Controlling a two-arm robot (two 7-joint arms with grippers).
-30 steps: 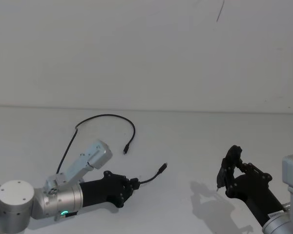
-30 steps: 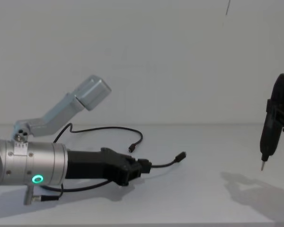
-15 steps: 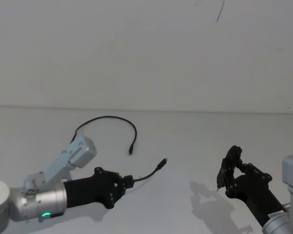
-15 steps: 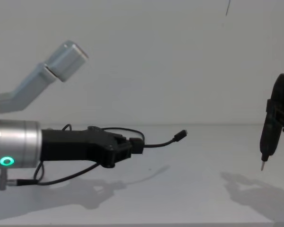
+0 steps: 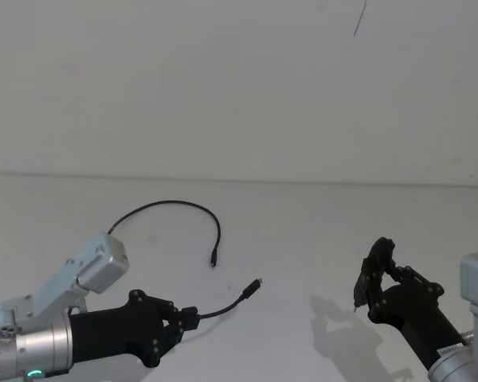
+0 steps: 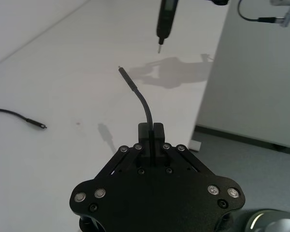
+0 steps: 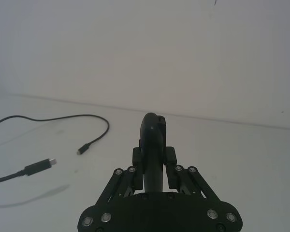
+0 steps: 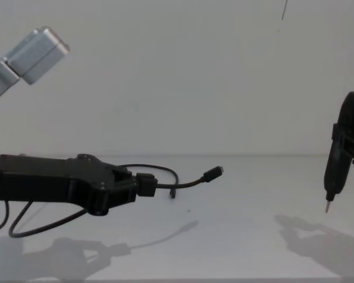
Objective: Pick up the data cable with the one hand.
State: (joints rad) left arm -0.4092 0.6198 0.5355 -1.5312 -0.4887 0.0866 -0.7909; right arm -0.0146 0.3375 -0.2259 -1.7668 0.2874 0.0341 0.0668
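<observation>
Head view: left tool (image 5: 187,317) sits low at the near left of the bench (image 5: 303,231), clenched on the data cable (image 5: 175,205) a short way back from one end. That short end sticks out forward and to the right, finishing in a silver-tipped plug; the rest runs back past the arm and arcs across the bench to a dark plug lying flat, apart from the held end. Right tool (image 5: 386,274) is at the near right, well apart from the cable, gripping a pen-like probe (image 5: 366,278) tip-down. Left wrist view: jaws of the left tool (image 6: 151,130) are pressed together on the data cable (image 6: 144,104), which curves up and away from them to the plug; the other end lies on the bench off to one side, and the pen-like probe (image 6: 165,19) hangs farther off beyond the plug. Right wrist view: right tool (image 7: 153,154) is clamped around the pen-like probe (image 7: 152,130); the data cable (image 7: 63,116) loops on the bench beyond, silver-tipped plug nearer. Chest view: left tool (image 8: 140,184) is level, above the bench, with the data cable (image 8: 183,184) projecting right, plug tilted slightly up, its shadow on the bench below; slack droops under the arm. Pen-like probe (image 8: 333,171) hangs upright at the right edge in the right tool (image 8: 348,141), tip off the bench.
</observation>
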